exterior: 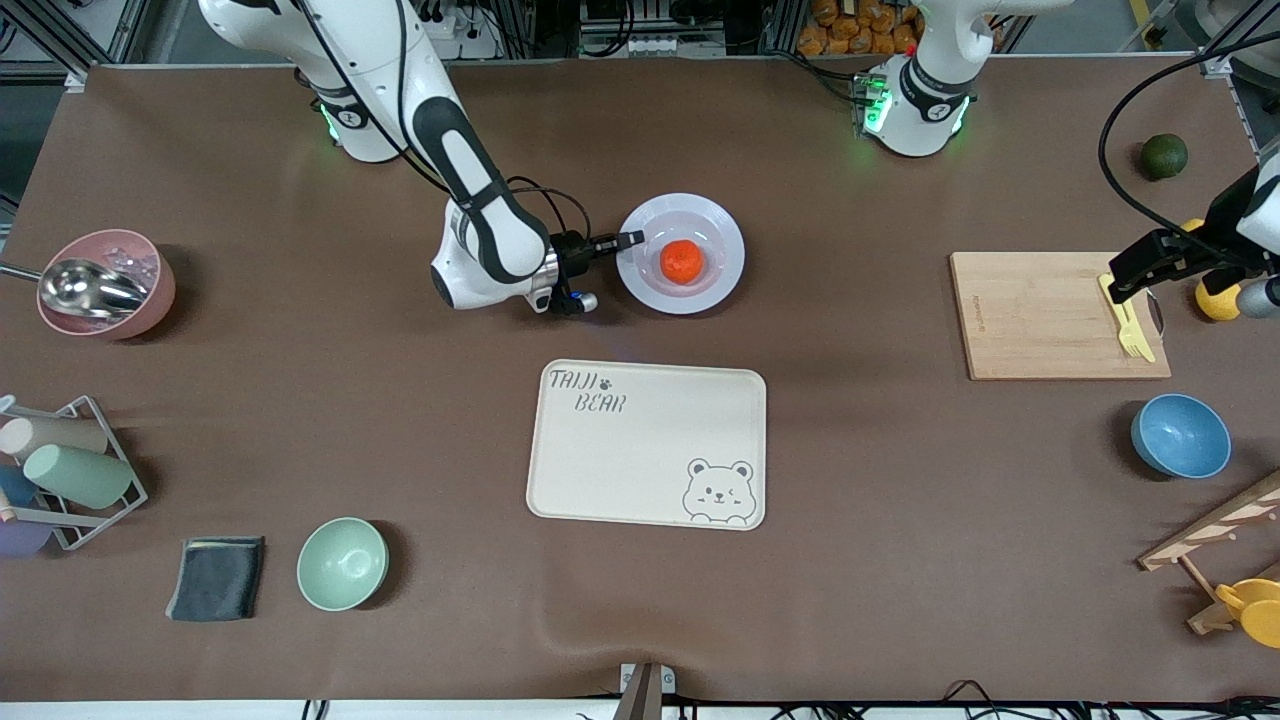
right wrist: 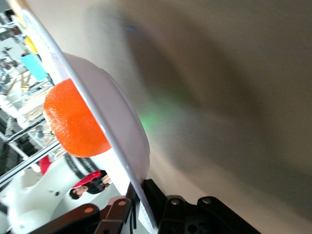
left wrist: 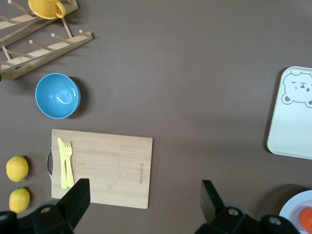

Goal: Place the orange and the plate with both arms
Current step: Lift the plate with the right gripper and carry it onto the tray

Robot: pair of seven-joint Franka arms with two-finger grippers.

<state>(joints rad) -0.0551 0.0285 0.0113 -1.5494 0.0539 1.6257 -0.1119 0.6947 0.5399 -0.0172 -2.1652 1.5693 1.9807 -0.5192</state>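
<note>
While the orange (exterior: 682,262) sits in its middle, the plate (exterior: 722,235) has its rim pinched between the right gripper (exterior: 632,240) fingers. The left gripper (left wrist: 144,197) hangs spread wide over the cutting board (exterior: 1040,315), holding nothing.

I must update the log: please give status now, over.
Right gripper shut on plate rim. Orange on plate. Left gripper open above cutting board, waiting. Nothing in the way.
</note>
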